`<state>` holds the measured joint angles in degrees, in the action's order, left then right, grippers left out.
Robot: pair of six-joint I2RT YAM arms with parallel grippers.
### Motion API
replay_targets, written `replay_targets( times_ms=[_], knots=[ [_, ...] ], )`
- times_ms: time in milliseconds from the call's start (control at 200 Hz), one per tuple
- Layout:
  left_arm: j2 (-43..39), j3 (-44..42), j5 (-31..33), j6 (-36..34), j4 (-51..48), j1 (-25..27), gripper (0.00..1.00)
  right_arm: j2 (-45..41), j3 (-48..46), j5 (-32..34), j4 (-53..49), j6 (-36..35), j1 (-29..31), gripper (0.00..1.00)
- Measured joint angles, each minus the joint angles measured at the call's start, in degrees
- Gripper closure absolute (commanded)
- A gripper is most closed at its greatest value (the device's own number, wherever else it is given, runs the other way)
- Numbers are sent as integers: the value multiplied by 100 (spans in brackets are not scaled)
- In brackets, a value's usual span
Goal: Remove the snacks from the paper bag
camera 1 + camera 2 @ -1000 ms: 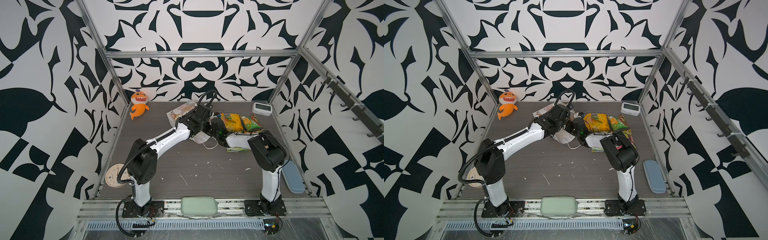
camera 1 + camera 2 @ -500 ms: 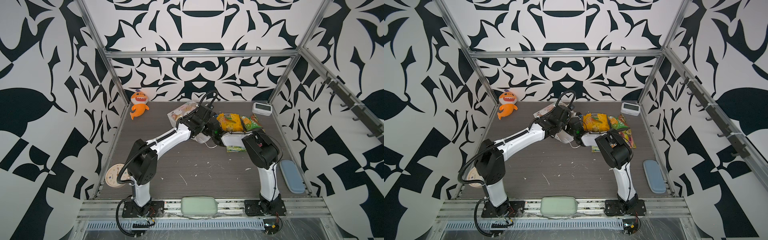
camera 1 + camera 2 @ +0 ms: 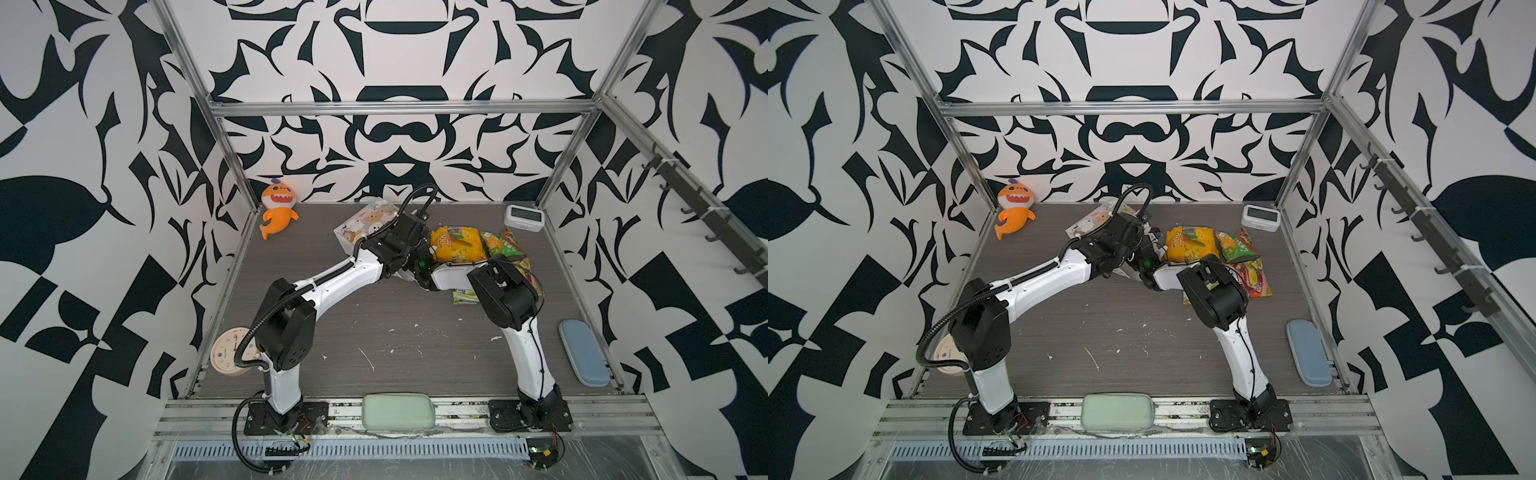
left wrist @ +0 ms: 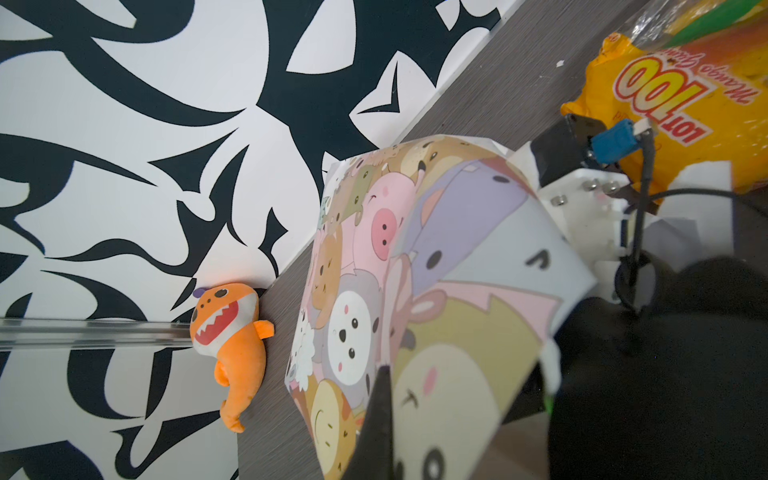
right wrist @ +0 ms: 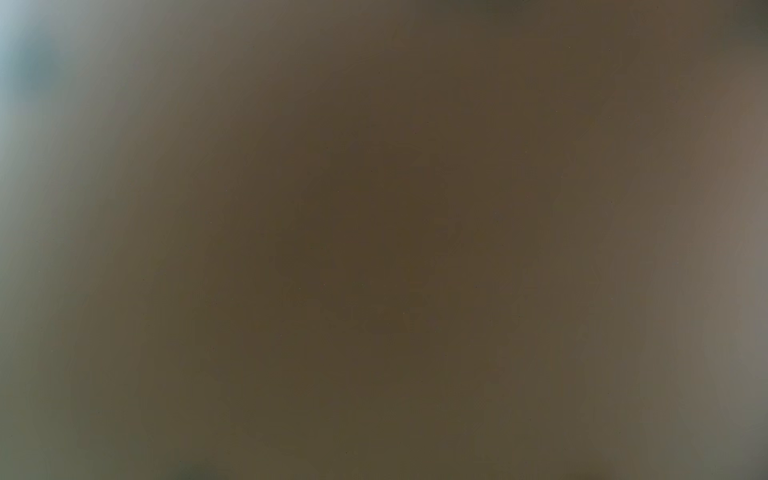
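Left fingers (image 4: 376, 415) are clenching the paper bag (image 4: 415, 270); right fingers are reaching inside, hidden, grip indeterminable. Next move: securing and withdrawing a snack.

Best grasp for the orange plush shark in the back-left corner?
Likely best: pinch the orange plush shark across its narrow body below the head, tool descending from the open front side. Its head rests against the back wall, blocking a rear approach.
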<state>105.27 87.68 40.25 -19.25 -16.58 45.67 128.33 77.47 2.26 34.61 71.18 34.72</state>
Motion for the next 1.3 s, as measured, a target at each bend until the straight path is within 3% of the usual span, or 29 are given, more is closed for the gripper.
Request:
replay_targets(
  times_ms=[165, 440, 845, 1220, 1300],
  knots=[
    [-33, -68, 61, -2, 103, 4, 100, -48, -37, 72, -9, 7, -2, 99],
    [-98, -188, -63, 42, 247, 92, 100, -573, -774, 57, -94, -146, -35, 100],
    [-109, -236, -33, 122, 525, -170, 100, -1521, -1633, -337, -133, -238, -46, 100],
    [-109, -269, -42, 151, 487, -328, 100, -3141, -2413, -529, -925, -802, -50, 100],
    [-109, -269, -42, 151, 481, -341, 100, -3228, -2465, -546, -1045, -922, -50, 94]
  ],
)
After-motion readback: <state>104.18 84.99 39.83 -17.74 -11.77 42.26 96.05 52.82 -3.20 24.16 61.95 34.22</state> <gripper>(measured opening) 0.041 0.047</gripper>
